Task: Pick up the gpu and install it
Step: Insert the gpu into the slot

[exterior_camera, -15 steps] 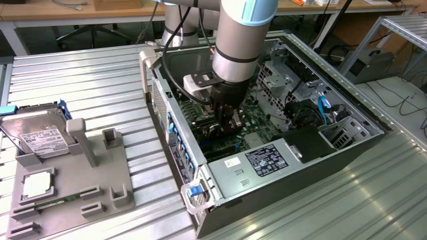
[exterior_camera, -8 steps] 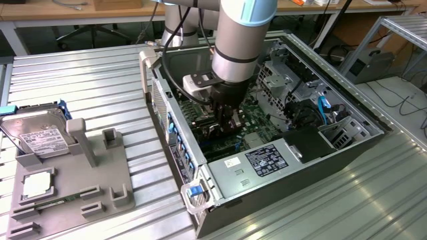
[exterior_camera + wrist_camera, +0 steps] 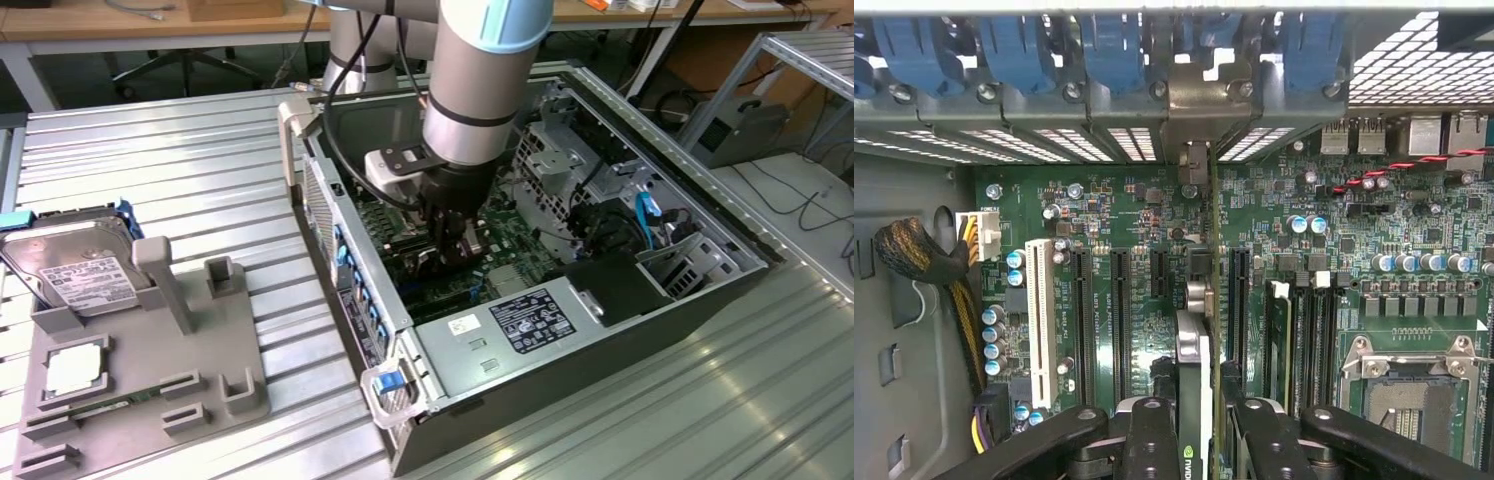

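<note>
My gripper reaches down into the open computer case, just above the green motherboard. It is shut on the gpu, which I see edge-on as a thin card between the two black fingers. The card stands upright over the motherboard, among the long black expansion slots. Its silvery end bracket lies against the case's rear slot openings, under the row of blue latches. I cannot tell whether the card's edge sits in a slot.
A grey fixture tray on the exterior view's left carries a silver hard drive and a small square chip. Inside the case are the power supply, a white slot, a cable bundle and the processor socket.
</note>
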Controlling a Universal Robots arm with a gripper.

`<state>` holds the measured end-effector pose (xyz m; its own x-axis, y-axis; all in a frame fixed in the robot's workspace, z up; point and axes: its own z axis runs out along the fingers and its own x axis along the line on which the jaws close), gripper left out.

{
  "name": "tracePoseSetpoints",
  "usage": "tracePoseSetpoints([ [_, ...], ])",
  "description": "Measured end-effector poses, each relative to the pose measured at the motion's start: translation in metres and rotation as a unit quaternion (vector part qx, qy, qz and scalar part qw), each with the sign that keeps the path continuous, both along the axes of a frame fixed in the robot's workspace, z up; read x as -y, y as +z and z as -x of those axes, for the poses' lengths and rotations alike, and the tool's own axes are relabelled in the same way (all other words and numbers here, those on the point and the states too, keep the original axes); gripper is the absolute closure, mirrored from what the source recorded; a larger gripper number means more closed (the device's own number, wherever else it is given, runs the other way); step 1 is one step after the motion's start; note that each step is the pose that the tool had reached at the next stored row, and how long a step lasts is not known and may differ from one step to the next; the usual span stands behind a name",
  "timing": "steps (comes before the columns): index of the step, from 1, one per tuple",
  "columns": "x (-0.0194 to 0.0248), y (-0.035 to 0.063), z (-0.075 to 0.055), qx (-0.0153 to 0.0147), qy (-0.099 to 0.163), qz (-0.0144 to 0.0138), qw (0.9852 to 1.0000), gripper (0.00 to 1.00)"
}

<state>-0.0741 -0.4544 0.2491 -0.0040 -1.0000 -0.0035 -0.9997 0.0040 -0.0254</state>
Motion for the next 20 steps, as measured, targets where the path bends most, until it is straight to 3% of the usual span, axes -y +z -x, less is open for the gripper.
tracePoseSetpoints([
  [20,0.0,-0.0019,0.0001,0.0,0.0,-0.0001,1.0,0.73],
])
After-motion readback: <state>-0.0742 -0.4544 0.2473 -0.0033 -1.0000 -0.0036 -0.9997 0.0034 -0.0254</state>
